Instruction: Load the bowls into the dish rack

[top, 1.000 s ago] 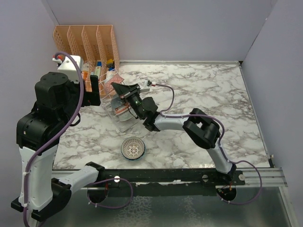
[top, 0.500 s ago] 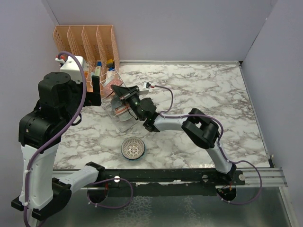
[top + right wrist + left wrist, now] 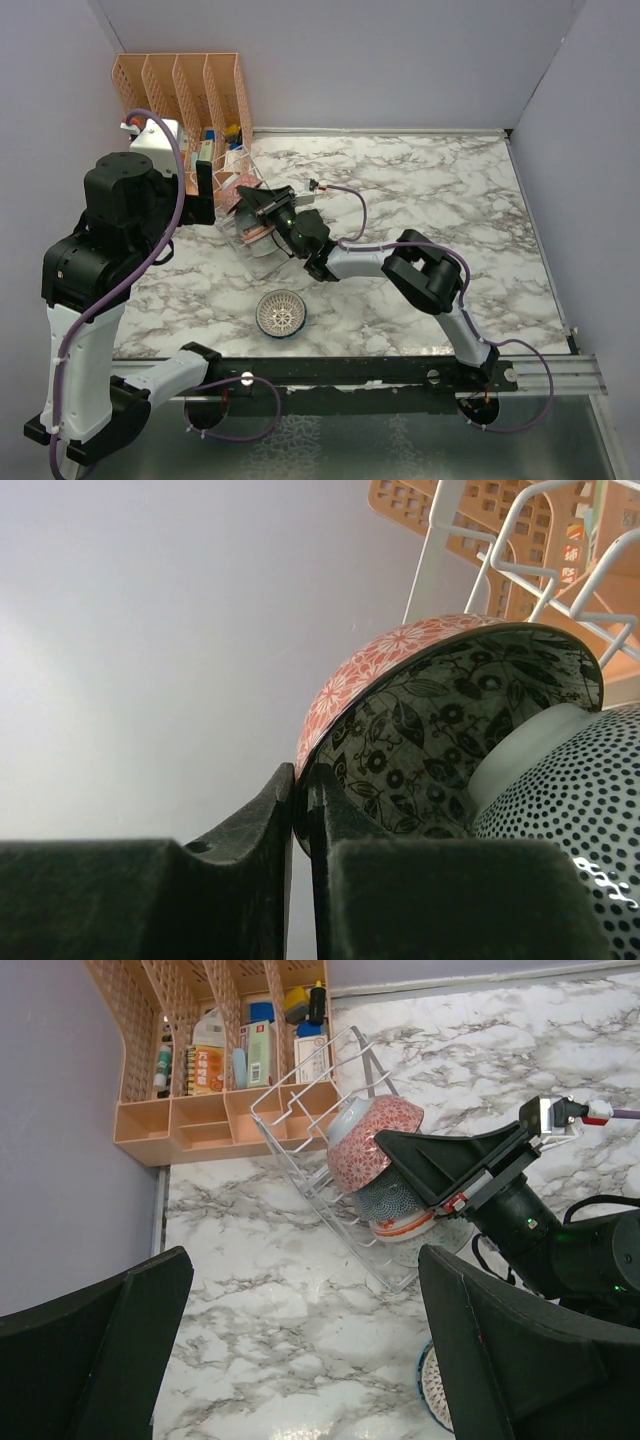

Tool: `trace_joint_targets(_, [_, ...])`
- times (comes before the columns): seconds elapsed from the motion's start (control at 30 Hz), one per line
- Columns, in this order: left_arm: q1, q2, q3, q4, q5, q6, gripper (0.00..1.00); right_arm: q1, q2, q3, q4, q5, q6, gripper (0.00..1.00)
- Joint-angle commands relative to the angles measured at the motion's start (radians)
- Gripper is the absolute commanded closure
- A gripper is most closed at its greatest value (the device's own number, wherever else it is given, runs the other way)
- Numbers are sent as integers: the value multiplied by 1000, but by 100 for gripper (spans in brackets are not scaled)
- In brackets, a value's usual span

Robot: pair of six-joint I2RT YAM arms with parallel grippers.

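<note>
Pink floral bowl (image 3: 375, 1145), leaf-patterned inside, on edge in tilted silvery wire dish rack (image 3: 300, 1165); right gripper (image 3: 300, 780) pinched almost closed on its rim; left gripper (image 3: 300, 1270) spread wide, empty; white lattice bowl (image 3: 281, 313) on marble table (image 3: 450, 190).

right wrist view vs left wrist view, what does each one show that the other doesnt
Only the right wrist view shows the dark leaf-patterned inside of the pink floral bowl, with the right gripper pinched on its rim.

Only the left wrist view shows the lattice bowl sitting on the marble table, the red-rimmed bowl in the stack, and the left gripper, open and empty.

Both show the pink floral bowl, the dotted bowl nested against it, the wire dish rack, the orange organizer and the right gripper.
</note>
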Motion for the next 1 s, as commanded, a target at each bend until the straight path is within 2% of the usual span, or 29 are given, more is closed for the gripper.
trace_joint_targets(0.0, [-4, -10, -5, 14, -34, 12, 1, 7, 13, 5, 9, -64, 47, 87])
trace_joint_targets(0.13, [-4, -12, -3, 13, -39, 13, 1, 6, 6, 11, -24, -100, 62, 80])
trace_joint_targets(0.57, [-6, -20, -19, 17, -39, 18, 1, 5, -35, 12, -164, -223, 175, 69])
trace_joint_targets(0.67, [-8, -21, -21, 19, -43, 19, 1, 5, -73, -15, -218, -218, 207, 62])
trace_joint_targets(0.8, [-12, -21, -25, 20, -50, 22, 1, 6, -114, -36, -271, -186, 208, 58])
trace_joint_targets(0.9, [-16, -20, -26, 20, -50, 24, 1, 6, -125, -34, -293, -181, 208, 49])
trace_joint_targets(0.97, [-18, -17, -26, 21, -53, 25, 1, 6, -129, -35, -304, -185, 219, 49])
